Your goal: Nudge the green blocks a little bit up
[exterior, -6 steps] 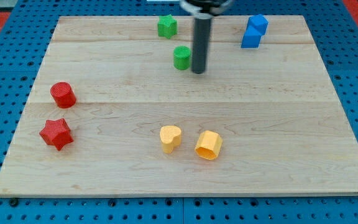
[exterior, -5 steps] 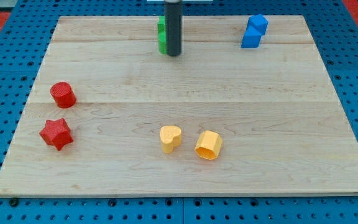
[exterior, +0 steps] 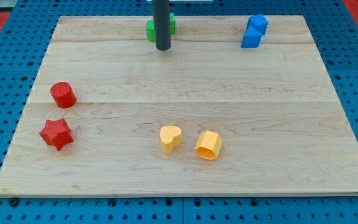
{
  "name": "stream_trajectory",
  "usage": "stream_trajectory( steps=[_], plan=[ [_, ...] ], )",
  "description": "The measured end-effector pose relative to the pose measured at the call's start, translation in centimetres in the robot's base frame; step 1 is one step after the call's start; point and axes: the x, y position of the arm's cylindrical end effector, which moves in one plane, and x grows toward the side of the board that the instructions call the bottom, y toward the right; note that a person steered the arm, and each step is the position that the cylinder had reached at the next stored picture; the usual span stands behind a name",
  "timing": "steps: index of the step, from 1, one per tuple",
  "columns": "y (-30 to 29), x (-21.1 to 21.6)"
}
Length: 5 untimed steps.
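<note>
Two green blocks sit near the board's top edge, partly hidden behind the dark rod. One green block shows at the rod's left, the other green block peeks out at its right; the left one is a cylinder. My tip rests on the board just below them, touching or nearly touching the left one.
Two blue blocks stand together at the top right. A red cylinder and a red star lie at the left. A yellow heart and a yellow hexagon lie at the bottom middle. The wooden board lies on blue pegboard.
My tip has moved left and up. The green cylinder has been pushed up and left toward the other green block near the top edge.
</note>
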Motion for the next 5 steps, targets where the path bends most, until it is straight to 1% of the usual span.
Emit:
stream_trajectory(
  steps=[2, 3, 4, 5],
  plan=[
    [-1.1, -2.5],
    [-8.6, 1.7],
    [-18.9, 6.4],
    [-20.0, 10.8]
  ],
)
